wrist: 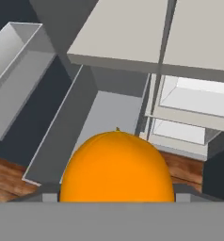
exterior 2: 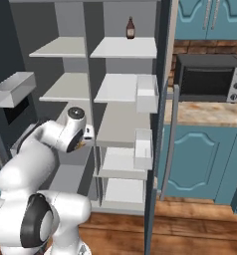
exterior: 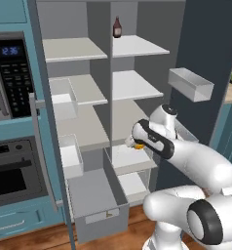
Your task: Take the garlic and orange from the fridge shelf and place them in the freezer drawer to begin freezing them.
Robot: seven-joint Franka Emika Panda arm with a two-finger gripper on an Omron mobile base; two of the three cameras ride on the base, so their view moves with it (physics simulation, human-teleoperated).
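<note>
Hand view: pincer (wrist: 116,197) clamped around orange (wrist: 116,167), above the open freezer drawer (wrist: 104,117), walls well apart.

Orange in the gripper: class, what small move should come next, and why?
Probably lower the orange toward the freezer drawer before letting go. The hand view shows the orange at the gripper, with the open drawer beyond it and a gap between them.

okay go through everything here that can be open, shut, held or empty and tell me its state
orange: held in the gripper, above the open drawer.
freezer drawer: pulled out, nothing visible inside.
fridge shelf: bears only a brown bottle, upright.
fridge door: swung open.
microwave: door shut, display lit.
</note>
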